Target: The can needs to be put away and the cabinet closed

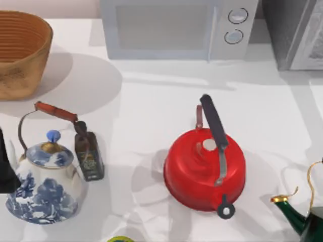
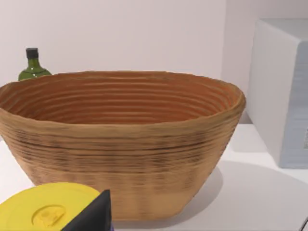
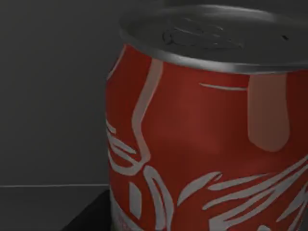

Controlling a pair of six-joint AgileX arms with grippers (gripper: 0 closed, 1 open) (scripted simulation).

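The can (image 3: 207, 130) is red with white markings and a silver top. It stands upright very close in the right wrist view, with dark grey walls around it. A dark edge of my right gripper (image 3: 89, 216) shows beside its base. The grey cabinet (image 1: 295, 35) stands at the table's back right corner, partly cut off. My left arm (image 1: 6, 171) sits at the table's left edge. A dark part of my left gripper (image 2: 94, 214) shows low in the left wrist view.
A red kettle (image 1: 204, 169) sits mid-table. A white microwave (image 1: 176, 27) stands at the back, a woven basket (image 1: 20, 53) at the back left. A blue-and-white teapot (image 1: 45, 181) and a dark bottle (image 1: 88, 154) are at the left, a green kettle (image 1: 308, 217) at the front right. A yellow lid (image 2: 45, 207) lies before the basket.
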